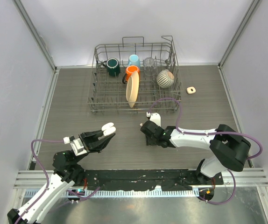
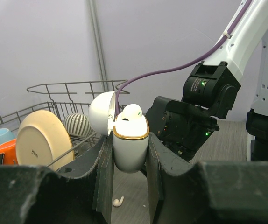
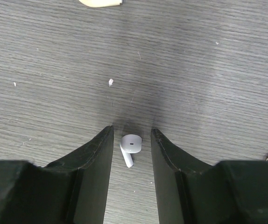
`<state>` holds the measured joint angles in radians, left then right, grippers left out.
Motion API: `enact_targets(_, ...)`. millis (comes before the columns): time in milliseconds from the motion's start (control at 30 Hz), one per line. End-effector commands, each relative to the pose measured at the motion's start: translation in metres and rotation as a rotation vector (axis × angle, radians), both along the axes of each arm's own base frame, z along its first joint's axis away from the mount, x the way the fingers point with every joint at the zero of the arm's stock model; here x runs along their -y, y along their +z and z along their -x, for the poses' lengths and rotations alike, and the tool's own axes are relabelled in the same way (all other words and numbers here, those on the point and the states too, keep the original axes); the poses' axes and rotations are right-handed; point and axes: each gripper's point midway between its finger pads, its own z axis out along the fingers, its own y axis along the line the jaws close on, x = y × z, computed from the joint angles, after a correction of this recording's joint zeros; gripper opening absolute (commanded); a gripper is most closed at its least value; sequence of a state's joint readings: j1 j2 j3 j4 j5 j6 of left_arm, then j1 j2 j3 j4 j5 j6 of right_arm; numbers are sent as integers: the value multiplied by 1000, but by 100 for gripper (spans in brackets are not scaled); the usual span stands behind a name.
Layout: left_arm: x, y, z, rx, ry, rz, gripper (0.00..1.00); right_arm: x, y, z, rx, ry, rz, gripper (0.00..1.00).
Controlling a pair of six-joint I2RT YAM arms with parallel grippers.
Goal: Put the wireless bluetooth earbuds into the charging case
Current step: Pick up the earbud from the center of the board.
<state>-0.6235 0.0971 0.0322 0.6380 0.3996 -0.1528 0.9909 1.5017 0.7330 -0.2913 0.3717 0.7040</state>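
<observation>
My left gripper (image 1: 107, 131) is shut on the white charging case (image 2: 130, 148), held upright above the table. The case's lid (image 2: 101, 112) is swung open to the left. One white earbud (image 2: 132, 112) sits in the case's top. Another earbud (image 2: 118, 201) lies on the table below the case. My right gripper (image 1: 146, 134) points down at the table, its open jaws (image 3: 131, 132) standing either side of a small white earbud (image 3: 130, 145) that lies flat, with a gap on both sides.
A wire dish rack (image 1: 135, 77) at the back holds mugs, a glass, a striped bowl and a cream plate (image 1: 132, 90). A beige case (image 1: 191, 89) lies to the rack's right. The right arm's wrist (image 2: 204, 100) looms close behind the held case.
</observation>
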Motion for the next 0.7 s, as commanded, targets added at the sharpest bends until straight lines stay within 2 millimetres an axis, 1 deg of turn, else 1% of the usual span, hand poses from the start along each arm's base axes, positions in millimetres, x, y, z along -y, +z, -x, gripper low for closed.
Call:
enact_targets(0, 0, -15, -5, -11, 17, -5, 0, -7, 2, 3, -17, 28, -13, 43)
enact_targets(233, 1, -16, -5, -16, 15, -6, 0, -7, 1, 4, -25, 37, -13, 42)
enact_targets(400, 0, -16, -6, -16, 18, -3, 0, -7, 1, 5, -26, 35, -15, 34)
enact_targets(500, 0, -16, -5, -17, 14, -5, 0, -8, 0, 5, -33, 37, -16, 34)
enact_targets(533, 1, -17, -5, -18, 14, -6, 0, -8, 0, 6, -34, 34, -17, 34)
enact_targets(667, 0, -15, -4, -15, 14, -3, 0, -8, 0, 6, -37, 25, -20, 43)
